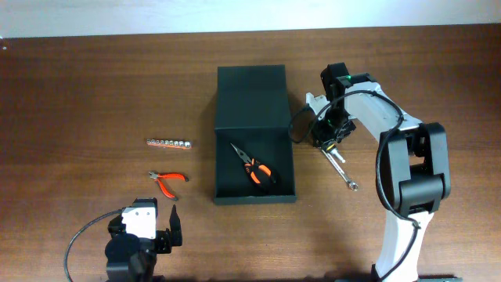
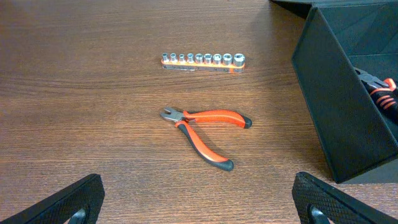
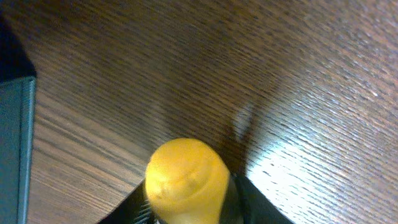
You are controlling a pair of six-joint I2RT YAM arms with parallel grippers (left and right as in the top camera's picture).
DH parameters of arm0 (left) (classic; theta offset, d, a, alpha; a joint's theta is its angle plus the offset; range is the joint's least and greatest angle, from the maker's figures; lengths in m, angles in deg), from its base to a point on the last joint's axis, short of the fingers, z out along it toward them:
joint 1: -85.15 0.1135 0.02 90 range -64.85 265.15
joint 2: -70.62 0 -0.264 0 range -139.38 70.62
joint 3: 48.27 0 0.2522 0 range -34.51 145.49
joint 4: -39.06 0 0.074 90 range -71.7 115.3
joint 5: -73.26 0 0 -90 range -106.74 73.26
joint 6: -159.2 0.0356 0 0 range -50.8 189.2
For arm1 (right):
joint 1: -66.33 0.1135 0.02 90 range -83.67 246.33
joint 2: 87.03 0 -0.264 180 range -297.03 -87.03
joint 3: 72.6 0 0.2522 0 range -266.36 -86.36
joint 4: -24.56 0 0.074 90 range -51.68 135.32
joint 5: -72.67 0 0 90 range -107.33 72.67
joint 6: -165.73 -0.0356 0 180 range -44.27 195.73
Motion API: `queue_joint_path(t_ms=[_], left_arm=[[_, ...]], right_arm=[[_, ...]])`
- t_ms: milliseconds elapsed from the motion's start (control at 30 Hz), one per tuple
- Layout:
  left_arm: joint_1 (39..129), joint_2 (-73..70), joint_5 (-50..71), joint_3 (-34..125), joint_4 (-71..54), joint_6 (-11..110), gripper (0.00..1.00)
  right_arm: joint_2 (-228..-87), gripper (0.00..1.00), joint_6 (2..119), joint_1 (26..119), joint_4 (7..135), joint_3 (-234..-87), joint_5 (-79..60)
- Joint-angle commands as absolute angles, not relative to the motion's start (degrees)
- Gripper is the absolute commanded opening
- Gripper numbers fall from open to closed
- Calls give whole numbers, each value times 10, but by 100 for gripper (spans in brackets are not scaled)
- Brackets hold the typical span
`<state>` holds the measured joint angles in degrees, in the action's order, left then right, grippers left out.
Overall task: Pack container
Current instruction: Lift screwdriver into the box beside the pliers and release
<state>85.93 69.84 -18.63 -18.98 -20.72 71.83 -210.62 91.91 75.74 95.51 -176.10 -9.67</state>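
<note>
While the dark green, matte, rectangular box sits at the middle of the brown wooden table, its hinged flap lid lies thrown back on the far side, so the inside is open to the overhead camera. On the box floor rests a pair of long-nosed pliers with orange-and-black handles, set diagonally with the nose toward the far left corner.

Left of the box, well apart from it, lie two more tools: a row of small silver sockets on an orange rail and, nearer the robot, a pair of cutters with red-and-black handles, the handles splayed.

The left gripper hovers low at the near left of the table, facing these tools, with its black fingers spread wide and nothing between them.

The right gripper is down at the table just right of the box, beside the far end of a slim silver wrench that lies slanting toward the near right. From its wrist camera a blurred, rounded yellow thing fills the lower frame between dark finger parts — whether the jaws are clamped on it I cannot tell, nor what it is.
</note>
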Motion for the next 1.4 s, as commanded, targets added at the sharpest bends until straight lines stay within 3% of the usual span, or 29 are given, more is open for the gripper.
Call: queue_joint_path(t_ms=[0, 200, 967, 1367], left_arm=[[862, 703, -182, -193, -206, 729, 99], [862, 703, -182, -193, -206, 729, 99], [862, 703, -182, -193, -206, 729, 99], [862, 703, -182, -193, -206, 729, 99]], right_arm=[[-2112, 29, 913, 757, 952, -1757, -89], [-2111, 17, 894, 757, 953, -1763, -89], [-2085, 4, 888, 768, 1114, -1925, -67], [-1990, 4, 888, 910, 1170, -1998, -65]])
